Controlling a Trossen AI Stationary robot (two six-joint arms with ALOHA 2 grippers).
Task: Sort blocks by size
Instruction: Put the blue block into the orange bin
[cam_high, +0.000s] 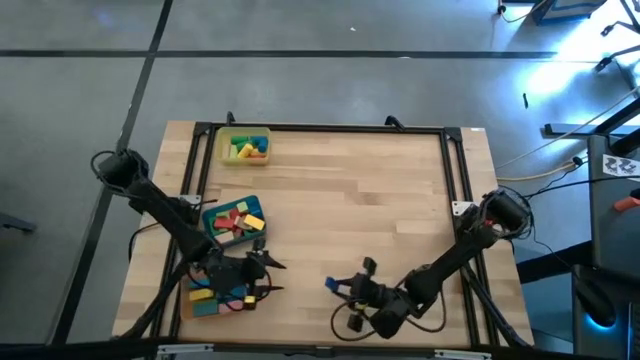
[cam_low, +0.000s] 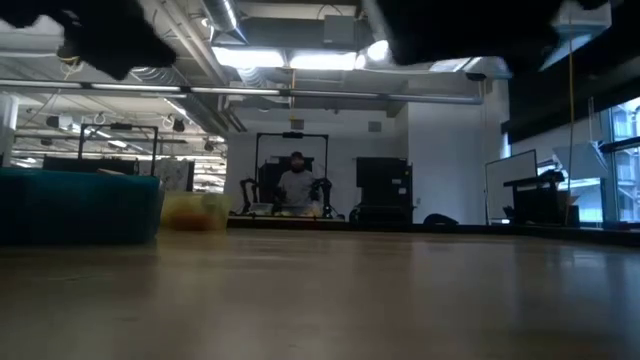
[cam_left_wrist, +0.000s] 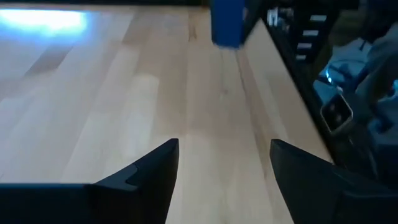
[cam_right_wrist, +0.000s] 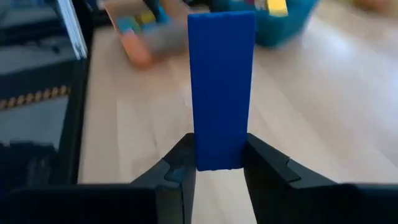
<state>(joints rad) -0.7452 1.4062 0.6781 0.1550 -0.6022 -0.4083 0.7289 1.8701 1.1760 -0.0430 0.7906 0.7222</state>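
Note:
A long blue block (cam_right_wrist: 221, 81) sticks out in front of my right gripper (cam_right_wrist: 219, 158), which is shut on it near the table's front edge, right of centre (cam_high: 350, 290). My left gripper (cam_left_wrist: 224, 162) stands open over bare wood beside the orange tray (cam_high: 215, 298), with nothing between its fingers. In the left wrist view the blue block (cam_left_wrist: 227, 22) shows farther off. Other blocks lie in the yellow tray (cam_high: 245, 147), the blue tray (cam_high: 233, 222) and the orange tray. My right gripper pinches the blue block's near end (cam_right_wrist: 217, 155) between its two fingers, one on each long side. The fingers come from the table's right, slanting a little downward, and lie along the block. The block's free end points away past the fingertips, toward the trays.
The three trays stand along the table's left side, yellow at the far edge, blue in the middle, orange at the front. A black frame (cam_high: 455, 170) runs round the table top. Bare wood (cam_high: 380, 200) fills the middle and right. A person (cam_low: 297, 185) sits in the room beyond.

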